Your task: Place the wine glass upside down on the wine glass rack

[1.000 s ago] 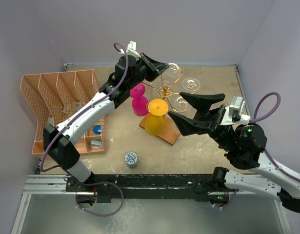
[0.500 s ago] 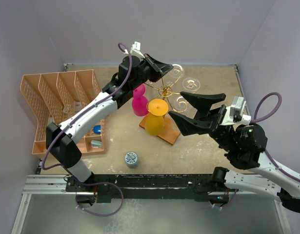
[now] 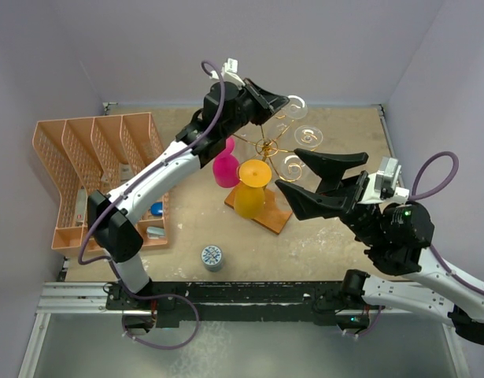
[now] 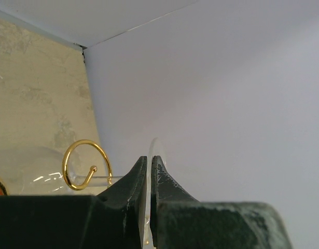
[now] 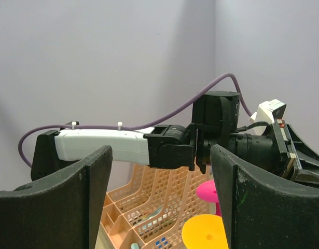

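Your left gripper (image 3: 282,101) pinches what looks like the foot of the clear wine glass (image 4: 155,147) beside a curl of the wine glass rack (image 3: 267,146), while your right gripper (image 3: 288,168) gapes wide.

Setting: robotics lab test cell | Enclosure: plain pale-lilac walls (image 3: 320,47) box in a tan table (image 3: 194,228) | Rig: left arm (image 3: 147,185) and right arm (image 3: 415,276) mounted on aluminium rail (image 3: 76,298) | Wiring: exposed purple cable (image 3: 430,169) loops
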Controlling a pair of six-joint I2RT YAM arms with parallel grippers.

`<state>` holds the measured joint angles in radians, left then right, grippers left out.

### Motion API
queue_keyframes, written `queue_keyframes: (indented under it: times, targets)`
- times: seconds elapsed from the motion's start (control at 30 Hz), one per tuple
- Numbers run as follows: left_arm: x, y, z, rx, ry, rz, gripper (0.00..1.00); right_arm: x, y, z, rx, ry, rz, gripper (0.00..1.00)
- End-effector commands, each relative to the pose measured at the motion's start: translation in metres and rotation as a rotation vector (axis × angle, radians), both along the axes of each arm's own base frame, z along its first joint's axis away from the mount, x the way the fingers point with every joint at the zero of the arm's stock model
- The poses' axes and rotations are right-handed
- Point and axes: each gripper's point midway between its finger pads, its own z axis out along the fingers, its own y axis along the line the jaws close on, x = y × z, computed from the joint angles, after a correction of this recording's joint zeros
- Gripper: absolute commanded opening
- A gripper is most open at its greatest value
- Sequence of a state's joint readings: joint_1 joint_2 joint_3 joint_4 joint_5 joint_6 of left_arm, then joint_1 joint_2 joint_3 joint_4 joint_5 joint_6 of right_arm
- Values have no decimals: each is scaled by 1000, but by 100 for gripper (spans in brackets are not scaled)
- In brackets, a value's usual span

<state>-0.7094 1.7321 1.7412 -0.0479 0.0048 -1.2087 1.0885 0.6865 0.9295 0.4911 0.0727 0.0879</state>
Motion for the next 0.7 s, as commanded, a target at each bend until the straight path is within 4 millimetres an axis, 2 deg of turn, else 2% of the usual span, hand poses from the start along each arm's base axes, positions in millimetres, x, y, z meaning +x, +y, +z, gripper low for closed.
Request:
queue_keyframes:
  times: [0.0,0.3,0.67]
  targets:
    - [3,0,46,-55,-112,16,0,-4,-13,16,68,-15,-14,78]
    - [13,-5,44,-45,-112,33,0,-5,-15,17,72,-17,-13,78]
    - [21,11,44,15,-109,124,0,-6,-17,19,80,-18,-7,78]
